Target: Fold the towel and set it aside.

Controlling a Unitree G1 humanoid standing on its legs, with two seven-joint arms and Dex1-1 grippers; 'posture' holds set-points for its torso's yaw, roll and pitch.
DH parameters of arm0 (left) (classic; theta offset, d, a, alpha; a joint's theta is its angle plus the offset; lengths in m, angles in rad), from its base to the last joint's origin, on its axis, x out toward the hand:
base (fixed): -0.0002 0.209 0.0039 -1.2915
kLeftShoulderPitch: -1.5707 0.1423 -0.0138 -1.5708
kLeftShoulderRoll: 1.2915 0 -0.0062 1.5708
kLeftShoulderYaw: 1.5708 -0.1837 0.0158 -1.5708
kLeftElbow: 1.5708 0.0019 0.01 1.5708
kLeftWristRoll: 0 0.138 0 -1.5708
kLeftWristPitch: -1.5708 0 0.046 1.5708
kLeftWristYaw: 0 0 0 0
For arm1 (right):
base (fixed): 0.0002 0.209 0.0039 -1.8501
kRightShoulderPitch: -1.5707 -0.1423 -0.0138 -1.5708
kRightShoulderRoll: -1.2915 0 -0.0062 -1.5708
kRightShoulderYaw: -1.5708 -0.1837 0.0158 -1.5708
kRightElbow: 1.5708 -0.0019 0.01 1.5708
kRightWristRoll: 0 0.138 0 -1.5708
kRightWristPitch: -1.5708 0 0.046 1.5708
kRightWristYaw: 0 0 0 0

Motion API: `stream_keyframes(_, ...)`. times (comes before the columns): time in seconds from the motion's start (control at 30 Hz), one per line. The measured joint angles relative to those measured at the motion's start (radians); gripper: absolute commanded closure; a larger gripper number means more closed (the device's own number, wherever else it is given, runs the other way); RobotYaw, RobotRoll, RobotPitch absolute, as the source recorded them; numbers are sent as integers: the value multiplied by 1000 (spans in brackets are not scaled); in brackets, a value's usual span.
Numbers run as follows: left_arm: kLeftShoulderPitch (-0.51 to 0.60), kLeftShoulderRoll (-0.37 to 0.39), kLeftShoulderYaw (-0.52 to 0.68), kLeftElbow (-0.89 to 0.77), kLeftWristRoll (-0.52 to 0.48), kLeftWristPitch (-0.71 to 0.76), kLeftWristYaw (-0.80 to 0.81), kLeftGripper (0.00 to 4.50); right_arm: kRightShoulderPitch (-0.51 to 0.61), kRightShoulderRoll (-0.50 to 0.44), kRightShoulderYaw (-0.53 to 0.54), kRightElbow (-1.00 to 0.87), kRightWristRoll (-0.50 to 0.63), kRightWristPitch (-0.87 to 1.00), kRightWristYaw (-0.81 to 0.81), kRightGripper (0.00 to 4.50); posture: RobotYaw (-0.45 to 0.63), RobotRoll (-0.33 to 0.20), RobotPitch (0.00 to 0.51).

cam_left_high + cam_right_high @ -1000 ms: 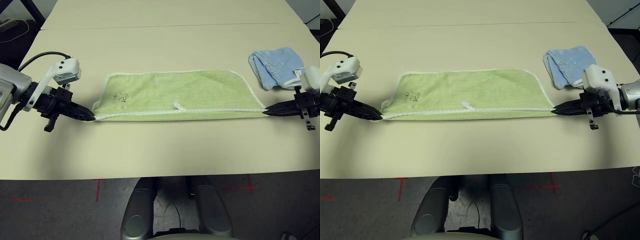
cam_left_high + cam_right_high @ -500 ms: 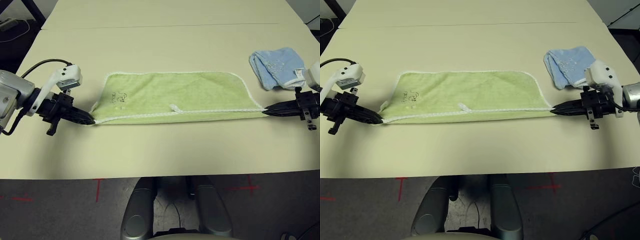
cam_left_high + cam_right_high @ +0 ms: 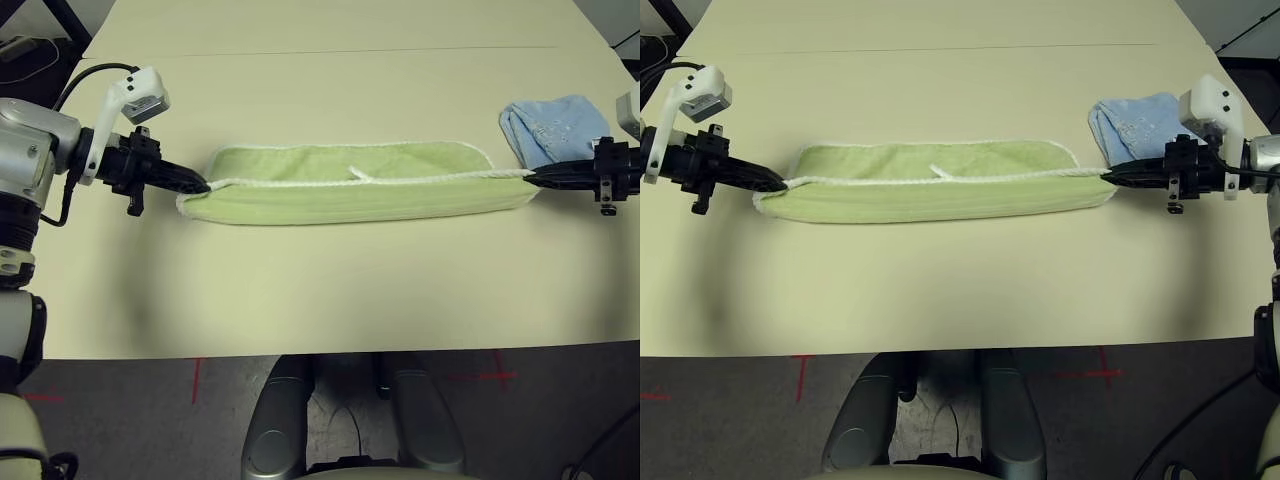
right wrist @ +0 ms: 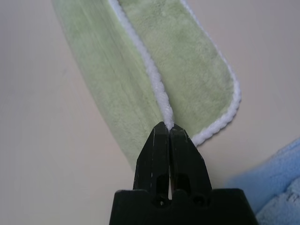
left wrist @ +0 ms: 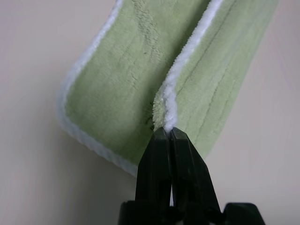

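The towel (image 3: 350, 190) lies across the middle of the beige tabletop (image 3: 320, 290), stretched long from the robot's left to its right. Its near white edging (image 3: 400, 181) is lifted off the surface and pulled into a tight line between the two arms. Under this line the green cloth hangs down as a rounded fold whose bottom rests on the tabletop. The far layer of the towel lies flat behind the line, and a short white loop (image 3: 358, 175) stands on the edging near the middle.

The left end effector (image 3: 203, 185) is clenched on the left end of the edging. In the left wrist view the two black fingers (image 5: 159, 154) press together with the white corner (image 5: 168, 105) pinched at their tips.

The right end effector (image 3: 531, 180) is clenched on the right end of the same edging. In the right wrist view the white border runs straight into its closed tips (image 4: 168, 129).

A light blue cloth (image 3: 552, 130) lies crumpled on the tabletop just behind the right end effector, near the towel's right end. I cannot tell if it touches the towel.
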Motion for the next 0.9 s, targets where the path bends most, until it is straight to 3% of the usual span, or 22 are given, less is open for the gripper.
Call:
stream_keyframes(0.13, -48, -73, 28, 123, 56, -87, 76, 4444, -39, 45, 2, 72, -77, -70, -115, 4500, 77, 0, 287)
stream_keyframes(0.3, -88, -112, 55, 232, 105, -153, 126, 4444, -87, 79, 2, 163, -147, -121, -223, 4500, 78, 0, 284)
stream_keyframes(0.9, -154, -152, 117, 372, 198, -233, 226, 4444, -137, 100, 4, 247, -246, -194, -372, 4500, 69, 0, 285)
